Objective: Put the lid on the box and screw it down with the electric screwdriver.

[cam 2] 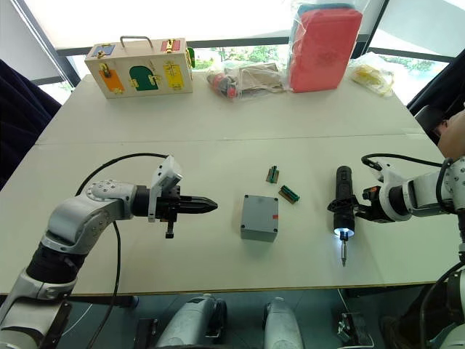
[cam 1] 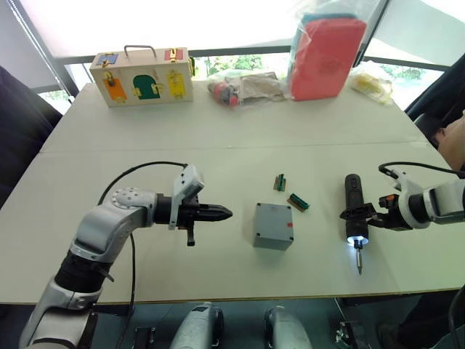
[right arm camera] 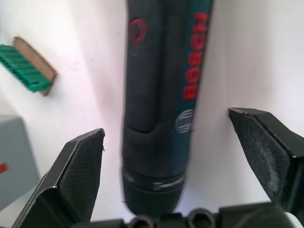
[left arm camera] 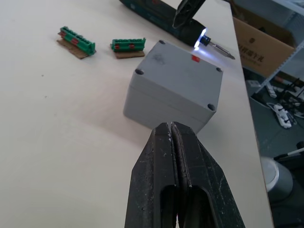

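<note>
The grey box [cam 1: 273, 231] stands on the table, with the lid [left arm camera: 179, 69] sitting flush on top of it, a small red mark near one edge. My left gripper [cam 1: 225, 213] is shut on nothing and points at the box from a short way to its left. The electric screwdriver [cam 1: 354, 195] lies flat to the right of the box, its tip light on and its bit toward the front edge. My right gripper [cam 1: 354, 214] is open and straddles the screwdriver's body near the lit end. Its fingers [right arm camera: 78, 166] stand clear on either side.
Two green terminal blocks [cam 1: 280, 182] [cam 1: 298, 202] lie just behind the box. At the table's far edge stand a wooden box with coloured doors [cam 1: 142, 76], plastic bags [cam 1: 243, 87] and a red pack in a bag [cam 1: 327, 54]. A person's arm [cam 1: 454, 142] is at the right.
</note>
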Available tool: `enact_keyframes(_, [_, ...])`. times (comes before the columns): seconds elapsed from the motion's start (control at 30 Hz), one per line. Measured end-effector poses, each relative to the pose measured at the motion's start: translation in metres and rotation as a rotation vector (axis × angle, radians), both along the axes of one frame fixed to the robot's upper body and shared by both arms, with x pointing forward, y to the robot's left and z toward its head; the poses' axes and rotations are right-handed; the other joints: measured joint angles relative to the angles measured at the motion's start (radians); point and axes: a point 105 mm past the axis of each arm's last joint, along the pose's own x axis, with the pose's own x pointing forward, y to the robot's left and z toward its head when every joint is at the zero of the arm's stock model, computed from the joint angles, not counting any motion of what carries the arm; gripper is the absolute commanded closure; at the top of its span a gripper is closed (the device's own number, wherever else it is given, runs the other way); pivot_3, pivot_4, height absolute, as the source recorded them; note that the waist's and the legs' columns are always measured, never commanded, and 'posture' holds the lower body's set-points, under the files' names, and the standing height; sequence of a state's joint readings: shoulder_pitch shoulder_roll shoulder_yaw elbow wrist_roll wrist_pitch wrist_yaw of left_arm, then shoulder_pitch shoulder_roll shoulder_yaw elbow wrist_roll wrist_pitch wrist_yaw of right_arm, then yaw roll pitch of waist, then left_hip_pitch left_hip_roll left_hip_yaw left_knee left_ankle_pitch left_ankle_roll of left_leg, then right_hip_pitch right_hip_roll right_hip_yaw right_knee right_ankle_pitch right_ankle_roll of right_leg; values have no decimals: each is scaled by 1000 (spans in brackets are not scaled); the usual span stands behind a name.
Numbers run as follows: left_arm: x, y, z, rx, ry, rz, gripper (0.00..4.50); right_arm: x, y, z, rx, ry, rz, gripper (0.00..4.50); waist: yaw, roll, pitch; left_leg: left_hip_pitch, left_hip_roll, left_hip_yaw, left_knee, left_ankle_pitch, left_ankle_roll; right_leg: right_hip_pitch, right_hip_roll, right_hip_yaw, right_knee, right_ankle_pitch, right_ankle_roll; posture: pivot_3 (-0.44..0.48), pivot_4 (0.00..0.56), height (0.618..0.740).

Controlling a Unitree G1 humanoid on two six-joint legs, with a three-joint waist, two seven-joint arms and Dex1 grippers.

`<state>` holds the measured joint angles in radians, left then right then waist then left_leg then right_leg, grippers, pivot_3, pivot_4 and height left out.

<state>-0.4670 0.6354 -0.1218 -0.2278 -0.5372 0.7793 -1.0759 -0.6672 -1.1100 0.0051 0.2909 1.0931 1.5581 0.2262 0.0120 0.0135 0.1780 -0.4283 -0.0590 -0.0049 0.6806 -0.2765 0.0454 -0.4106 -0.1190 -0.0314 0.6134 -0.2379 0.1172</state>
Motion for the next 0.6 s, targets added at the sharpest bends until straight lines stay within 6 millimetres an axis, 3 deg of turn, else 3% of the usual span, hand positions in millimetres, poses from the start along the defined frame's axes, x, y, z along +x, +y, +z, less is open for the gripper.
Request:
enact_keyframes(0.2, [-7,20,-18,15,88,51,4500,18,-3,56,48,-420,62,68,2,0,0,0,0,-1,-1,0,0,0,1,-1,1,1,3,0,150,740])
enact_keyframes(0.33, [-18,42,-23,40,173,109,4500,-10,22,78,248,-702,216,68,4,-3,1,0,1,-2,-1,0,-1,1,1,0,1,1,3,0,150,740])
enact_keyframes(0.43, [-31,51,-15,51,189,106,4500,-50,53,64,346,-669,409,68,1,-3,1,2,1,-2,-1,0,-1,2,-1,0,1,1,3,0,150,740])
enact_keyframes(0.6, [-69,51,-34,64,330,79,4500,-117,109,22,476,-430,728,68,0,-3,1,3,2,-2,-1,0,-1,2,-2,1,0,-1,-1,0,150,740])
